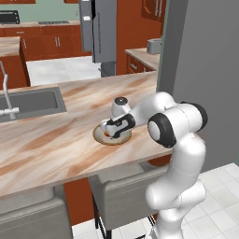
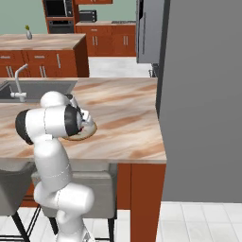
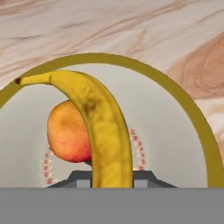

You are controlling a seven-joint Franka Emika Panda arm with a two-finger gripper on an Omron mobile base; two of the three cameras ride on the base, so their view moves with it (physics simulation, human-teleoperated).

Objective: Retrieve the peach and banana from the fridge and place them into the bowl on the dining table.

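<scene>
My gripper (image 3: pixel 111 177) is shut on the yellow banana (image 3: pixel 103 127), which rises between the fingertips (image 3: pixel 146 178) and curves to the upper left. Just behind the banana, the orange-red peach (image 3: pixel 68 133) lies inside the bowl (image 3: pixel 192 113). The banana hangs over the bowl's pale inside; whether it touches the bottom I cannot tell. From the left base view the gripper (image 1: pixel 108 130) points down into the bowl (image 1: pixel 100 138) on the marbled dining table (image 1: pixel 51 140). In the right base view the arm covers most of the bowl (image 2: pixel 87 133). The grey fridge (image 2: pixel 203 94) stands beyond the table.
A sink (image 1: pixel 32 102) with a faucet (image 1: pixel 7 95) is set into the table to the left of the bowl. Grey chairs (image 1: pixel 121 191) stand along the near edge. A grey wall (image 1: pixel 205 60) rises close on the right, the fridge's door (image 1: pixel 100 28) open beyond.
</scene>
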